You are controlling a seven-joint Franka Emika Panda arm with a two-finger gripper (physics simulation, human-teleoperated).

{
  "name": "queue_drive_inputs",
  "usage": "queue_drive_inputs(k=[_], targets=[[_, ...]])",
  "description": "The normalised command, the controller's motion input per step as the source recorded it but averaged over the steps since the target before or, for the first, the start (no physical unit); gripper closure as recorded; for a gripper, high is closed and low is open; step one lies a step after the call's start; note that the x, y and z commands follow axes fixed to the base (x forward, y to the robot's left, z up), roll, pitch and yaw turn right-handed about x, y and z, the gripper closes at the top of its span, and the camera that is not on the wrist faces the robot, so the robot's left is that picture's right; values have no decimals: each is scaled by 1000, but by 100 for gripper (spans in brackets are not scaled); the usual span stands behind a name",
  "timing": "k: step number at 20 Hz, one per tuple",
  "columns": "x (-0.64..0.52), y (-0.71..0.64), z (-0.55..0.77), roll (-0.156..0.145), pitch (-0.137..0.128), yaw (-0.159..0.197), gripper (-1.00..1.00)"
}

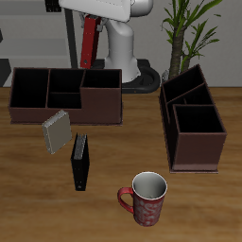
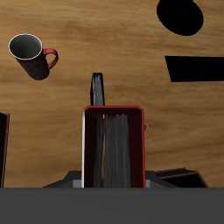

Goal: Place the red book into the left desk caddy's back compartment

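My gripper is shut on the red book and holds it upright, high above the table, near the robot's base and behind the wide brown caddy. In the wrist view the red book shows end-on, with red covers around its page edges. The left desk caddy stands lengthwise far across the table from the book. Its back compartment, narrow with high sloped walls, lies behind its large square section. Both are empty.
A wide brown caddy stands broadside below the held book. A grey book leans in front of it, and a black book stands beside that. A red and white mug is near the front edge. A potted plant is at the back.
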Motion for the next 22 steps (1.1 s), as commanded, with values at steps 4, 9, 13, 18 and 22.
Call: queue_drive_inputs(k=[4,9,13,18,22], targets=[[-264,270,-93,10,43,-43,100],[-256,310,-43,42,-15,14,100],[-410,593,-64,87,-17,17,100],[-173,425,4,46,-11,9,100],[-30,340,-45,10,0,-3,100]])
